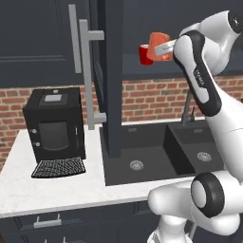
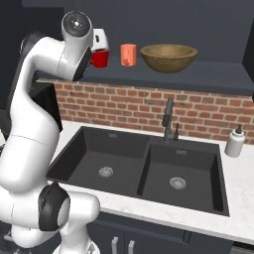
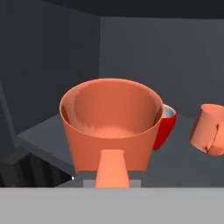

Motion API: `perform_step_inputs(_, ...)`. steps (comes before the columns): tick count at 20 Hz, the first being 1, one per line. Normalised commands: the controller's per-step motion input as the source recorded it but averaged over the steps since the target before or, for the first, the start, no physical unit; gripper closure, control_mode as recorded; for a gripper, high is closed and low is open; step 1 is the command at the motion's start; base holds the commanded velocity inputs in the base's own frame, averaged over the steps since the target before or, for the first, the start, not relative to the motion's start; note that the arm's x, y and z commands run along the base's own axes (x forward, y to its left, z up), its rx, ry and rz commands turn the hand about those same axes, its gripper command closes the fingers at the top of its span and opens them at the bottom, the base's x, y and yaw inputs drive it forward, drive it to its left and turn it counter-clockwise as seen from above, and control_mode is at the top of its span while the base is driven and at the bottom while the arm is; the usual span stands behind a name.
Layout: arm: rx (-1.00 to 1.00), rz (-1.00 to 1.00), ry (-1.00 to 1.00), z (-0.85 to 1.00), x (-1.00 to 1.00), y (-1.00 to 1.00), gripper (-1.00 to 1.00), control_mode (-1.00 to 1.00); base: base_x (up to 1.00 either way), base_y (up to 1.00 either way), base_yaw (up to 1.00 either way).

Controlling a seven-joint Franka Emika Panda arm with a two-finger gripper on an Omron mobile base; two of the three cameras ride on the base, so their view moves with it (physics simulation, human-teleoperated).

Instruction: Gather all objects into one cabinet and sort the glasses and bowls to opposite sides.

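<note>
**Arm stretched up into the cabinet, cup in its grip**

The arm reached high, elbow bent, wrist level at the cabinet (image 1: 111, 71) shelf. Its claw (image 1: 163, 47) was clamped narrow on a salmon-orange cup (image 3: 111, 124), tilted in the grip. Just beyond the claw stood the red cup (image 3: 164, 127); the second salmon-orange cup (image 2: 128, 54) stood farther along, and the brown bowl (image 2: 168, 57) beyond that.
</note>
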Motion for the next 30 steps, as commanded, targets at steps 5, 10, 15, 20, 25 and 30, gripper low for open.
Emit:
perform_step_inputs(5,-0.09,0.16,-0.21,-0.04,-0.05,0.42,1.00,-1.00,0.00,0.00,0.00)
perform_step_inputs(10,0.00,0.01,0.05,0.00,-0.13,0.24,1.00,-1.00,0.00,0.00,0.00)
perform_step_inputs(15,0.00,0.00,0.20,0.04,-0.02,0.39,1.00,-1.00,0.00,0.00,0.00)
perform_step_inputs(20,0.00,0.00,0.11,0.06,0.00,0.16,1.00,-1.00,0.00,0.00,0.00)
perform_step_inputs(25,0.00,0.00,0.00,0.00,0.00,0.00,1.00,-1.00,0.00,0.00,0.00)
perform_step_inputs(30,-0.04,0.00,-0.07,-0.24,0.00,0.00,1.00,-1.00,0.00,0.00,0.00)
